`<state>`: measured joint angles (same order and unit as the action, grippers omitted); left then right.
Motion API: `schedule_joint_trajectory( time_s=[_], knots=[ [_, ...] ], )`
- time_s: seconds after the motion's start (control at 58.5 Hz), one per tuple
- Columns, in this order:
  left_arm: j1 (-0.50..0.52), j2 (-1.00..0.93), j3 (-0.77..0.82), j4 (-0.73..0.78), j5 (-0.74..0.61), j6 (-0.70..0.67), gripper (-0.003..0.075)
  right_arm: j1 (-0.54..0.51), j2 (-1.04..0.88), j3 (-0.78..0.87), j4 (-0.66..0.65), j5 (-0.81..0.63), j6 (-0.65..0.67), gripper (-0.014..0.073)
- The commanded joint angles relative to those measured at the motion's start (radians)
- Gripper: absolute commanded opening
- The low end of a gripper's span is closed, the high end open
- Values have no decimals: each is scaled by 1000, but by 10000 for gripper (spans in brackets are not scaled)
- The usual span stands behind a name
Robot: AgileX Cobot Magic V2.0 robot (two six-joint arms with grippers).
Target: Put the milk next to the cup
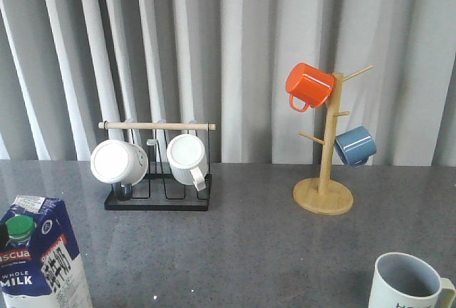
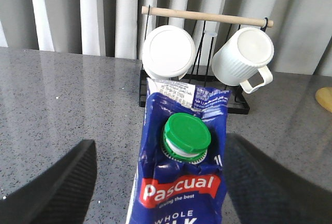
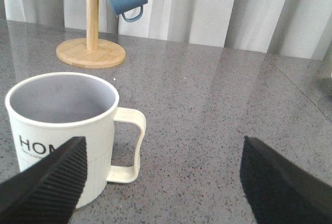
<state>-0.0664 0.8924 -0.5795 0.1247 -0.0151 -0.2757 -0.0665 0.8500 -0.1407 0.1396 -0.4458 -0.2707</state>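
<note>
The milk (image 1: 39,258), a blue-and-white carton with a green cap, stands upright at the table's front left. In the left wrist view the milk (image 2: 181,182) sits between the fingers of my left gripper (image 2: 161,146), which is open with a gap on each side. The cup (image 1: 410,283), cream-white with a grey inside, stands at the front right. In the right wrist view the cup (image 3: 62,125) shows "HOM" lettering, and its handle points into the gap of my open, empty right gripper (image 3: 163,143). Only a dark fingertip of my left gripper shows in the front view, at the left edge.
A black wire rack (image 1: 157,201) with a wooden bar holds two plain white ribbed mugs at the back left. A wooden mug tree (image 1: 324,194) at the back right carries an orange mug (image 1: 310,85) and a blue mug (image 1: 355,145). A grey curtain hangs behind the table.
</note>
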Motion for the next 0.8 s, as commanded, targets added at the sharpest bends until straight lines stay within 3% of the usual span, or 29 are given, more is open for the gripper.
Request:
schedule_joint_trajectory(
  time_s=[0.0, 0.444, 0.786],
  knots=[
    [-4, -10, -37, -7, -78, -9, 503, -8, 72, -24, -15, -120, 5, 577],
    [-4, -10, -37, -7, -78, -9, 503, -8, 414, -24, -49, -419, 100, 577],
    [-4, -10, -37, -7, -78, -9, 503, -8, 533, -61, -68, -469, 123, 577]
  ],
)
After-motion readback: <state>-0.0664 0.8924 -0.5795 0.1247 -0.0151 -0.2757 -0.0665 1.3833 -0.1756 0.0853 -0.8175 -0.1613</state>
